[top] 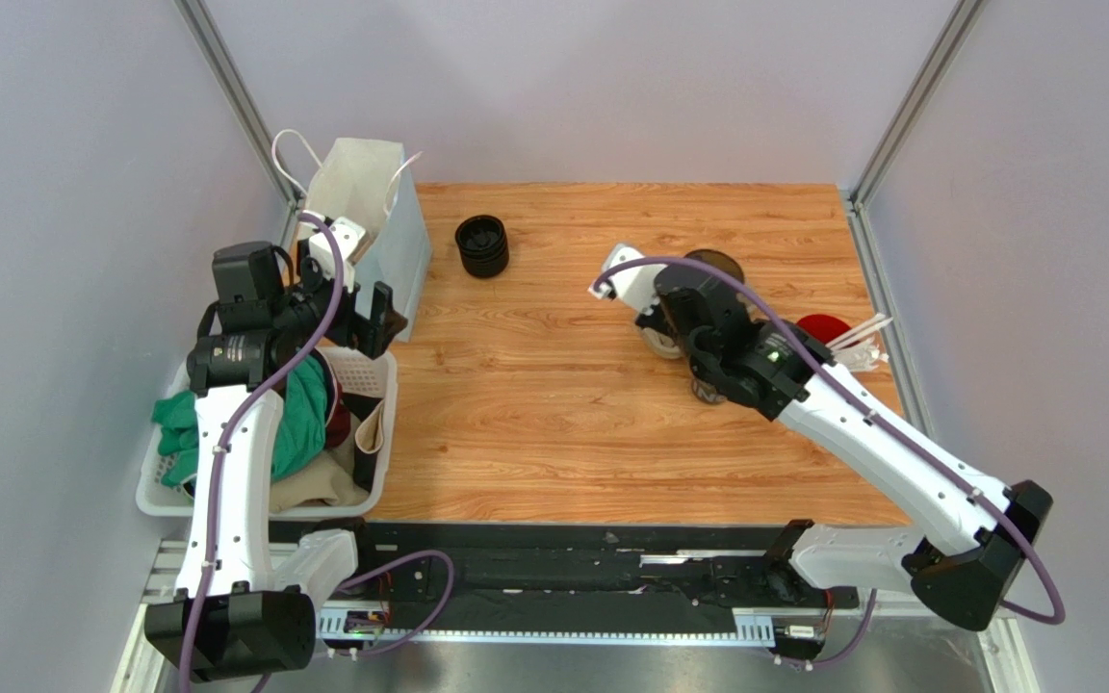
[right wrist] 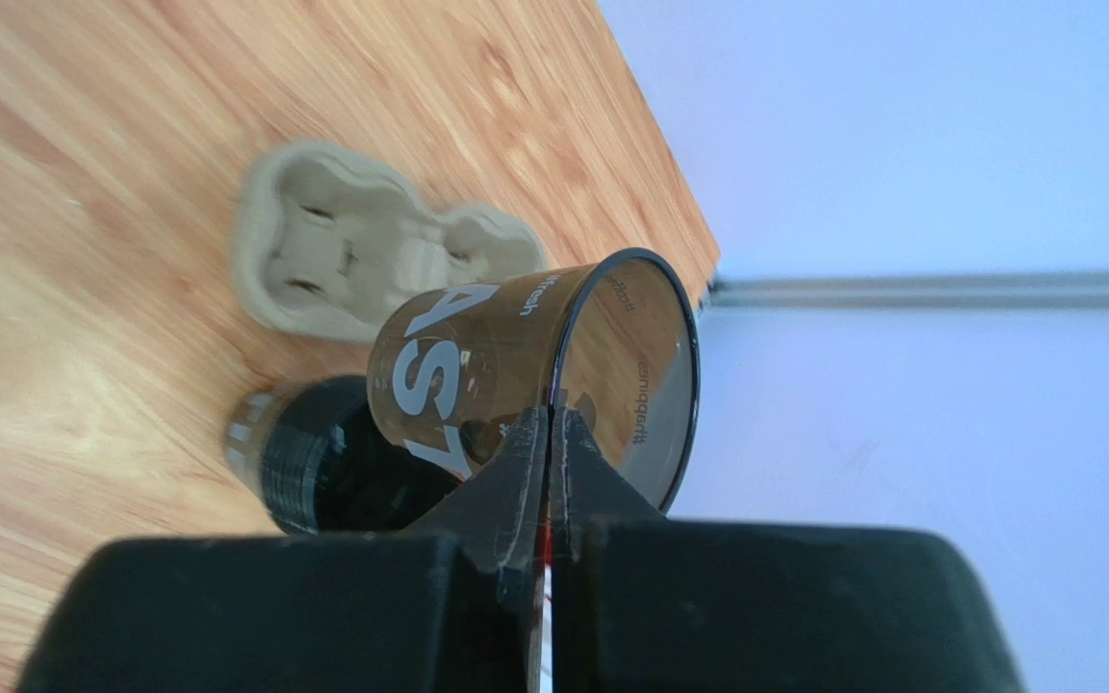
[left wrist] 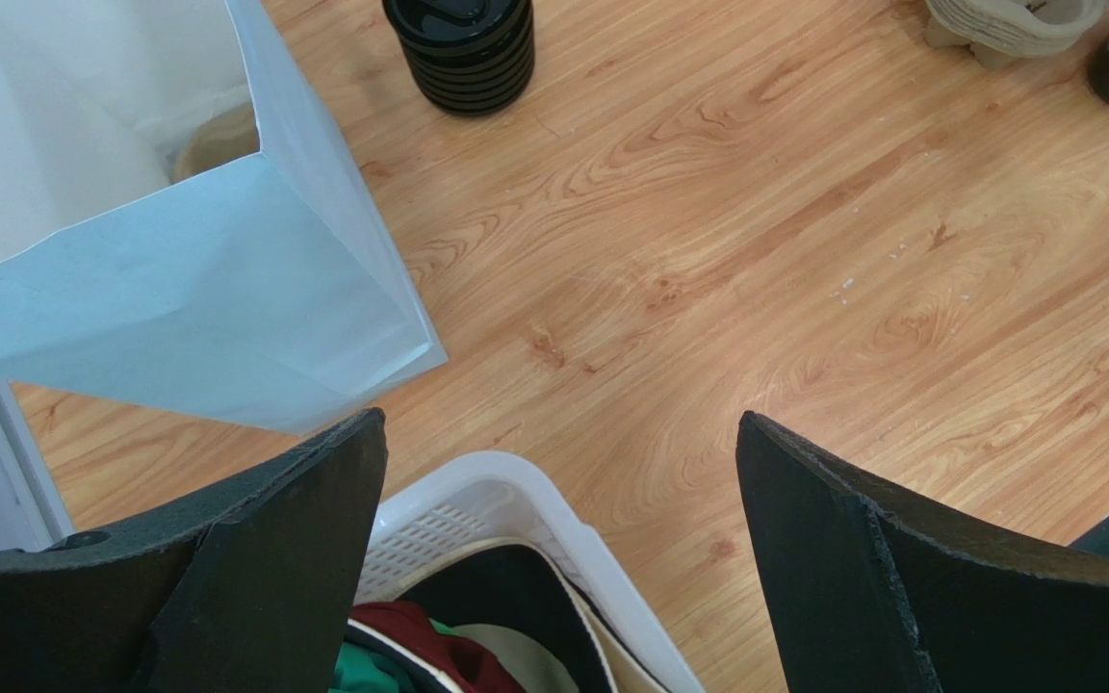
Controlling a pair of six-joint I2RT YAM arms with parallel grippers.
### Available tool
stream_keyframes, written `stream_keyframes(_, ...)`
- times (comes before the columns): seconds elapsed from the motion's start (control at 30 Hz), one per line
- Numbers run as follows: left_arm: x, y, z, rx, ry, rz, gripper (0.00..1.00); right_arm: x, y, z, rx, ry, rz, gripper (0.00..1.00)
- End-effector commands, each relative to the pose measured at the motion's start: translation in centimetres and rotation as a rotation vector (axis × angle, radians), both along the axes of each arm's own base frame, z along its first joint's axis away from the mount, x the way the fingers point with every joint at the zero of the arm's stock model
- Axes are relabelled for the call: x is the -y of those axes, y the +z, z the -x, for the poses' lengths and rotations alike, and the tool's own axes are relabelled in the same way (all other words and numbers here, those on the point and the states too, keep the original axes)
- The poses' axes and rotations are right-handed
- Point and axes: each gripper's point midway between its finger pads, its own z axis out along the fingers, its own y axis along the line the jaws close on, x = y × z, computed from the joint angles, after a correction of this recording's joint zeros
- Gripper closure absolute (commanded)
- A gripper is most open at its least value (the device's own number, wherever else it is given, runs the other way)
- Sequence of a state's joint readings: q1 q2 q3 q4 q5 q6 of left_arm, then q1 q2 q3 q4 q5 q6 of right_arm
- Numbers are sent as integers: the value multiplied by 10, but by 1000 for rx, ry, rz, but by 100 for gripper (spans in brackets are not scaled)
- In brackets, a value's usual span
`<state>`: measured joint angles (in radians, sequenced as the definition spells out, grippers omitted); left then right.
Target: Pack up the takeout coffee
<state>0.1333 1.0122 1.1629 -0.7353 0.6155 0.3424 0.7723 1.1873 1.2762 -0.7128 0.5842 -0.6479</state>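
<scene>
Two grippers, two quite different postures. My left gripper [left wrist: 561, 433] hangs with its jaws spread as wide as they go and nothing between them. It is above a corner of the white basket [left wrist: 517, 484] of cloths and just beside the white paper bag [left wrist: 228, 275]. I judge this a ready posture. A stack of black lids stands upright on the wooden table [top: 561, 433] beside the bag, touched by neither arm.

My right gripper [right wrist: 549, 426] is pinched shut. In its wrist view the fingertips meet on the rim of a clear brown cup [right wrist: 488, 354], one finger inside the mouth and one outside, as far as I can tell. A rim pinch suits a thin, light cup but gives little hold against twisting. The cardboard tray [right wrist: 329, 260] lies flat on the table near that cup, and the wells I can see are empty. The red cup [top: 824, 329] with straws stands further right.

My reading is that the coffee is not yet packed: the brown cup is still in my right gripper, near the tray.
</scene>
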Motion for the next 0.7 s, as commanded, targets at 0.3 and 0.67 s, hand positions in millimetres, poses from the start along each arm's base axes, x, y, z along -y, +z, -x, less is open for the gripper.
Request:
stream_keyframes(0.3, -7, 4, -9, 28, 42, -9, 1, -152, -11, -4, 70, 269, -65, 100)
stream_keyframes(0.67, -7, 1, -11, 18, 42, -6, 1, -211, -86, 7, 39, 313, -58, 100)
